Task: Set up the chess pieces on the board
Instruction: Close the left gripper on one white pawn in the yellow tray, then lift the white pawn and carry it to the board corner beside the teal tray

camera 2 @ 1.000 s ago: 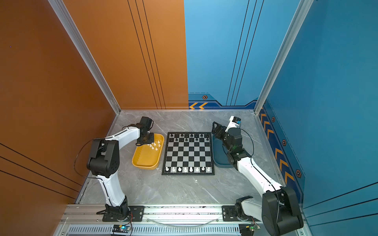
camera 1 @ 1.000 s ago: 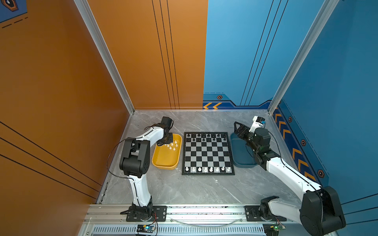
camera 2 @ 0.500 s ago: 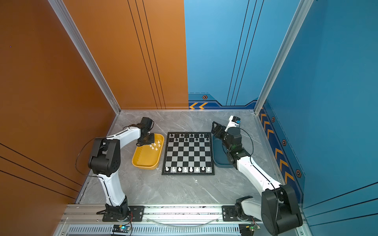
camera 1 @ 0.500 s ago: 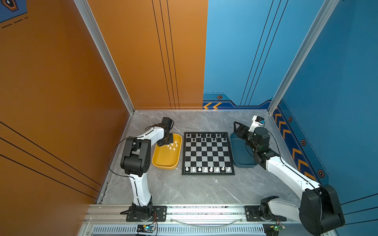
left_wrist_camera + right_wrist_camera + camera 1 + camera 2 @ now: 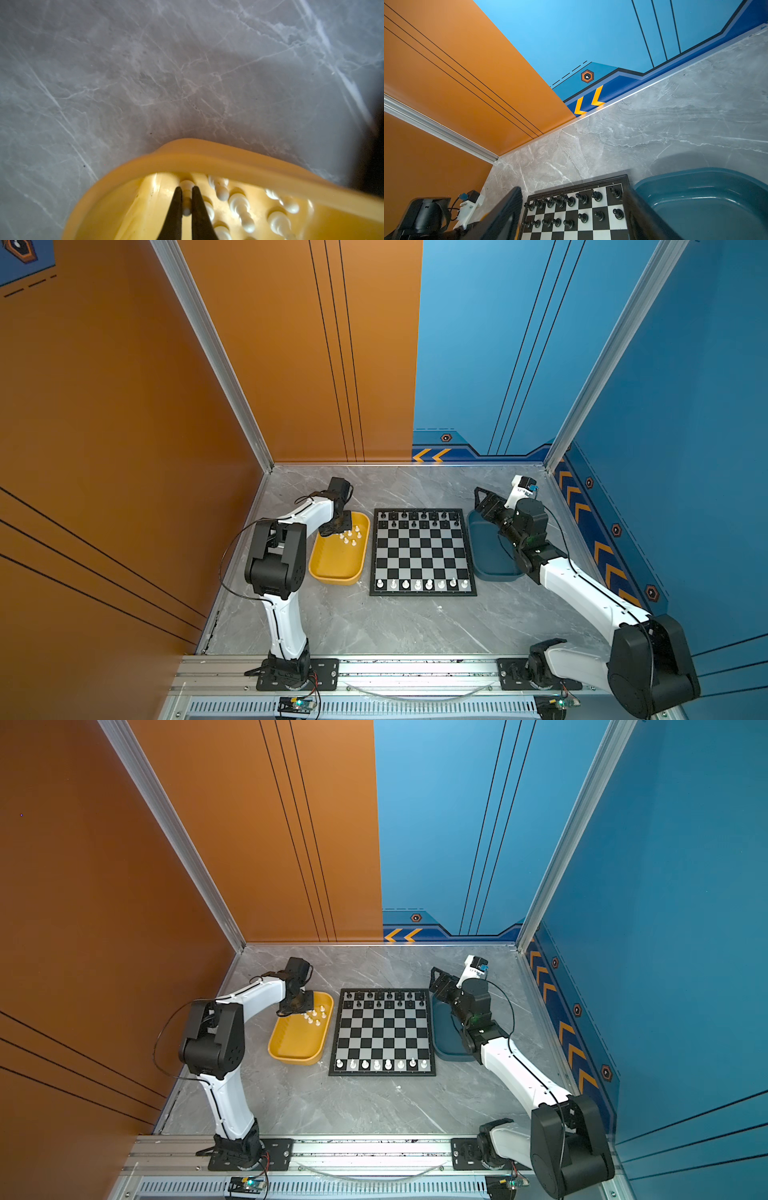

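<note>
Pinching a small white plastic chessman [image 5: 186, 209] between its dark, tapered fingertips [image 5: 176, 207], the left gripper [image 5: 186, 193] reached down into the shallow yellow rounded-rectangle plastic tray [image 5: 207, 158]. Its jaws stood narrow, closed on that one piece, as the left wrist view showed. A small cluster of loose white chessmen [image 5: 241, 205] lay just beside the held one.

Both top views, read as a dial centred on the flat black-and-silver chequered chessboard [image 5: 422, 551] [image 5: 384, 1031], placed the yellow tray [image 5: 332, 578] [image 5: 291, 1056] at 9 o'clock, just beside the board's edge. The left gripper [image 5: 336, 529] [image 5: 296, 1006] worked at the tray's 11 o'clock corner, with the loose white chessmen [image 5: 351, 536] [image 5: 316, 1015] gathered toward the tray's 1 o'clock corner.

Small black plastic chessmen [image 5: 419, 519] [image 5: 382, 999] stood on the board's two rows at 12 o'clock. A single row of white plastic chessmen [image 5: 422, 584] [image 5: 381, 1064] stood along its 6 o'clock edge.

A dark blue rounded plastic tray [image 5: 490, 572] [image 5: 446, 1054] sat at 3 o'clock, just beside the board. The right gripper [image 5: 484, 502] [image 5: 438, 982] hung above that tray's 11 o'clock corner, near the board's 1 o'clock corner, jaws spread wide and holding nothing. In the right wrist view its black fingers [image 5: 506, 212] framed the black chessmen [image 5: 581, 198], with the blue tray [image 5: 695, 176] beside the board [image 5: 600, 229]. Everything rested on a grey veined marble-look tabletop [image 5: 374, 626].
</note>
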You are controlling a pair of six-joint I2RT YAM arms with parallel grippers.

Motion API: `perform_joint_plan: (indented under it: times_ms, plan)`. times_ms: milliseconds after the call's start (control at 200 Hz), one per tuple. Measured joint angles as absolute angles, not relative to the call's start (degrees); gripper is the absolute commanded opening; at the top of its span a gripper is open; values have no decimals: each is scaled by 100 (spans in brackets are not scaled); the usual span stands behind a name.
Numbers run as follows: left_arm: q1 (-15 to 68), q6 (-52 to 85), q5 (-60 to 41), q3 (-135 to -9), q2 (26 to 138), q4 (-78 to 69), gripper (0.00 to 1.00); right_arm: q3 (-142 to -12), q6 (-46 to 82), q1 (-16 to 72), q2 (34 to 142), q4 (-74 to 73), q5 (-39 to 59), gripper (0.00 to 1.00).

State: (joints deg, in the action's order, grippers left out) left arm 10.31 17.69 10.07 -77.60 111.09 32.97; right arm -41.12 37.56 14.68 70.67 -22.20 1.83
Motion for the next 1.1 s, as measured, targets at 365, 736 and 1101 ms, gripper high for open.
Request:
perform_joint_plan:
  times_ms: [365, 736, 1101]
  plan:
    - [1656, 1658, 1068, -7955, 10230, 3629, 0, -4123, 3756, 1468, 7116, -2215, 285, 77]
    - [3035, 1413, 1033, -8499, 10014, 3994, 0, -4123, 3754, 1466, 7116, -2209, 285, 76]
    - [4226, 1234, 552, -9301, 10722, 4160, 0, -4117, 3752, 1393, 6683, -2005, 113, 76]
